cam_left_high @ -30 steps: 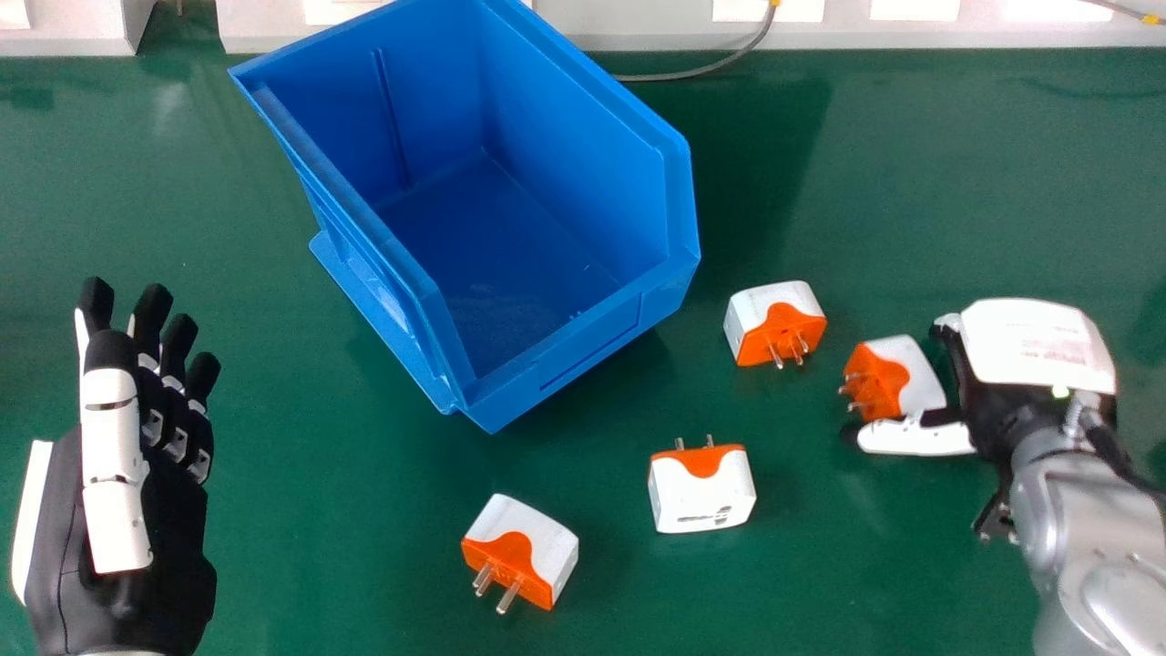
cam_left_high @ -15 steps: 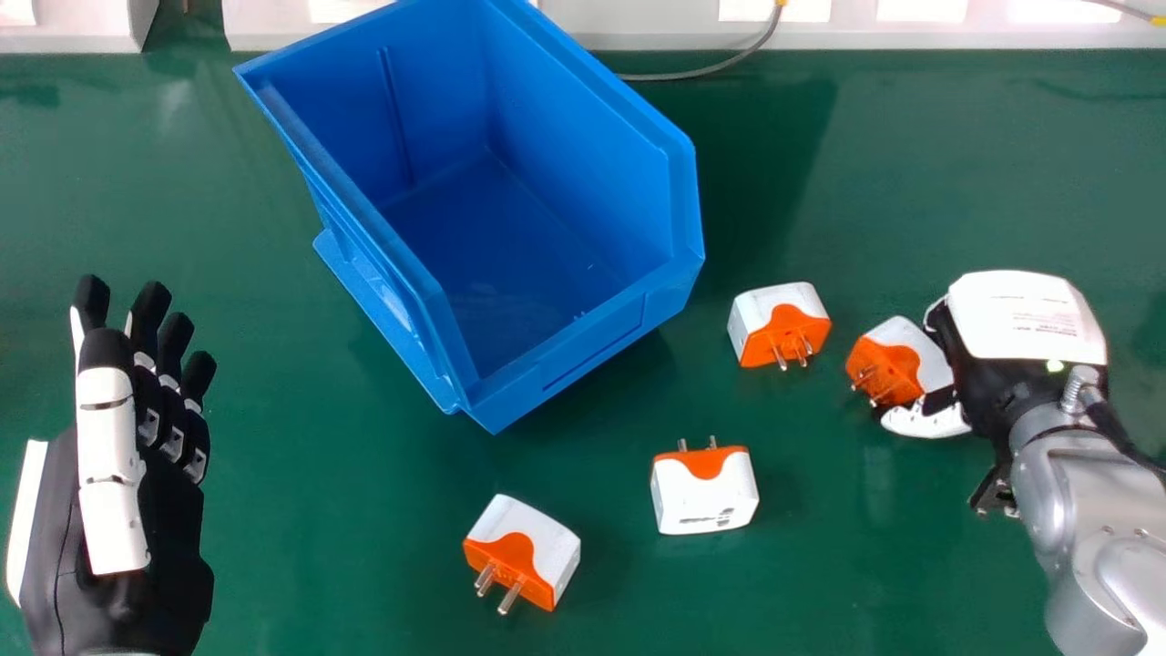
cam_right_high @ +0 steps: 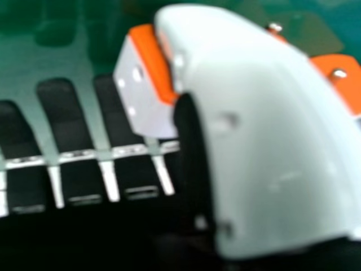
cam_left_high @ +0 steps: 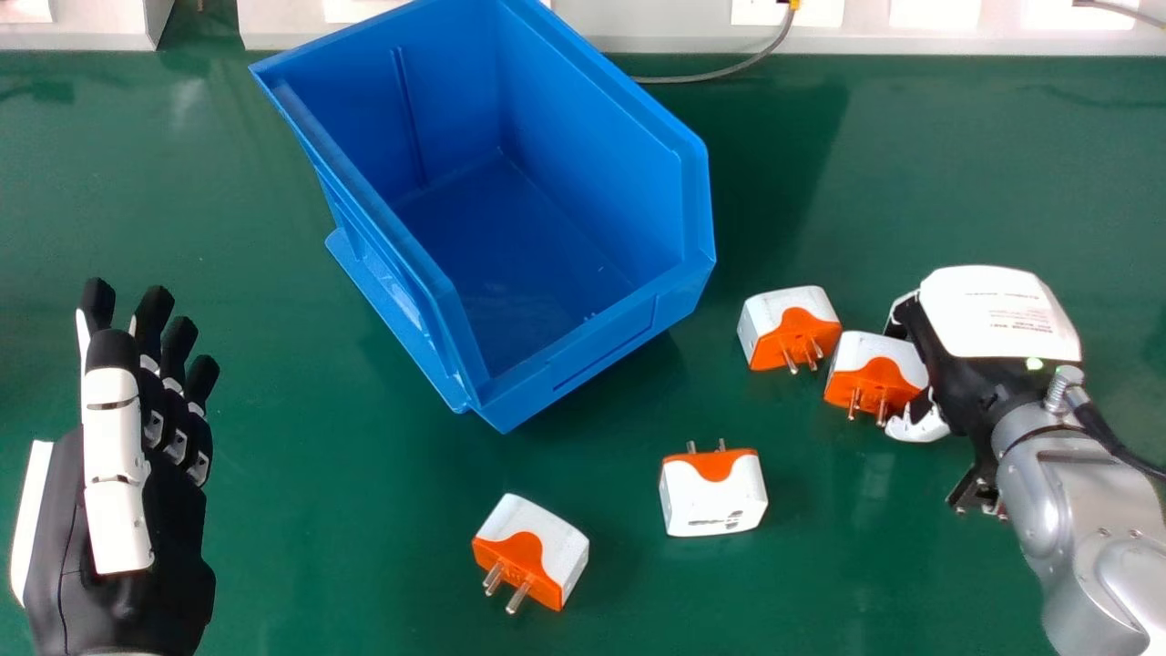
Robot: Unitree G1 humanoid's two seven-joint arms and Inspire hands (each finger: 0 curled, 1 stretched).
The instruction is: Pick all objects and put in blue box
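In the head view, the right hand (cam_left_high: 952, 364) has its thumb bent against a white-orange adapter (cam_left_high: 879, 375), pinched toward its fingers. In the right hand view, the right hand (cam_right_high: 135, 175) has an adapter (cam_right_high: 144, 84) between fingers and thumb. Close on the held adapter's left is a second adapter (cam_left_high: 789, 328). A third adapter (cam_left_high: 713, 492) and a fourth adapter (cam_left_high: 531, 551) lie nearer the robot, apart from each other. Upper left of them stands the blue box (cam_left_high: 597, 342), its visible floor bare. My left hand (cam_left_high: 137, 474) is open at the left, fingers straight.
The green table (cam_left_high: 301, 510) bears everything. White equipment (cam_left_high: 656, 27) lines its far edge, with a grey cable (cam_left_high: 720, 73) curving behind the box. In the right hand view, an orange part with prongs (cam_right_high: 344, 79) shows past the thumb; which adapter it belongs to is unclear.
The right hand has moved left and slightly away from the robot, its thumb bending. The adapter beside it turned and shifted toward the second adapter. The left hand stayed put.
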